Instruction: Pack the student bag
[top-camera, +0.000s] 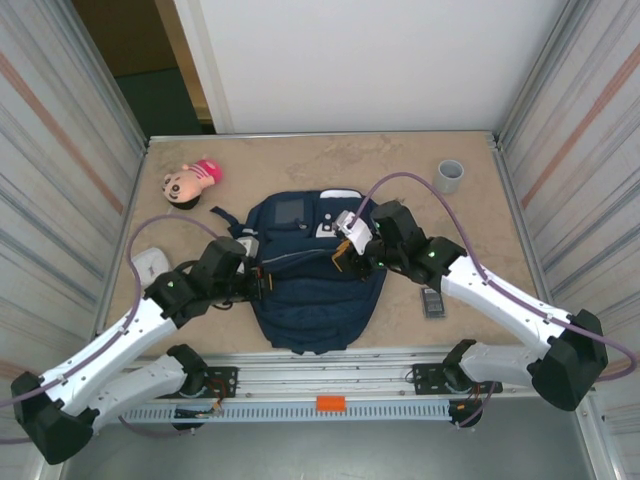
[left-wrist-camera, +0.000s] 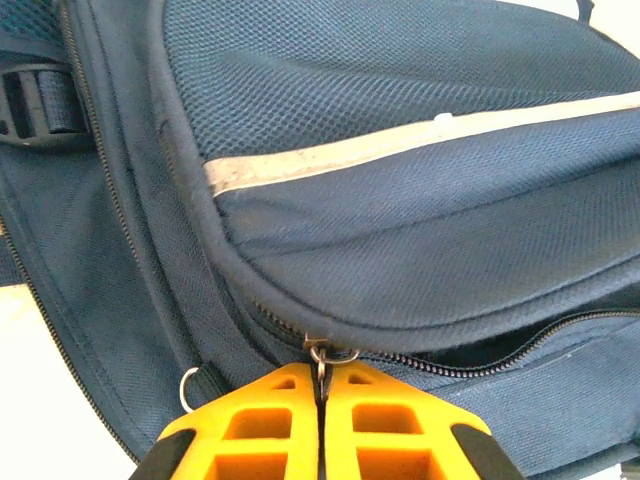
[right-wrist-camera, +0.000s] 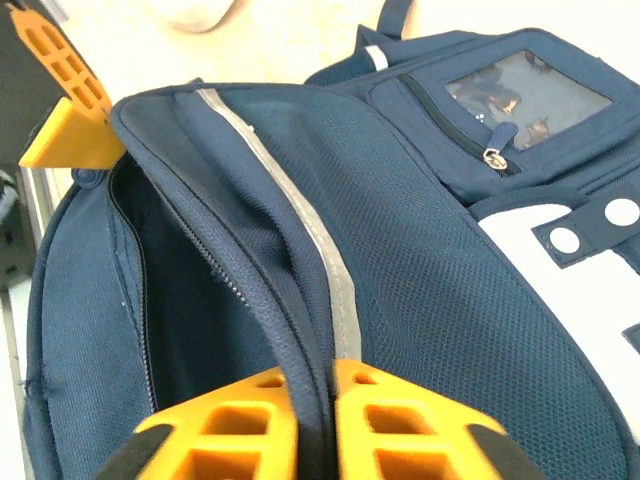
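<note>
Top view: we are seeing the student bag lying mid-table, with a doll and a cup sitting outside it. Left wrist: the left gripper is pinching the zipper pull tight. Right wrist: the right gripper is clamping the bag's gaping edge; we are judging that packing has barely begun.

The student bag is navy mesh fabric and lies flat, front up, between the 2 grippers. 1 thin pale stripe crosses its front pocket. Beyond the right gripper are white patches, a strap with 2 white dots and a clear window pocket. The main zip is partly open. Its metal zipper pull is pinched between the closed fingers of the left gripper. The right gripper's fingers pinch the piped rim of the front panel, and a dark gap opens just left of them.
</note>
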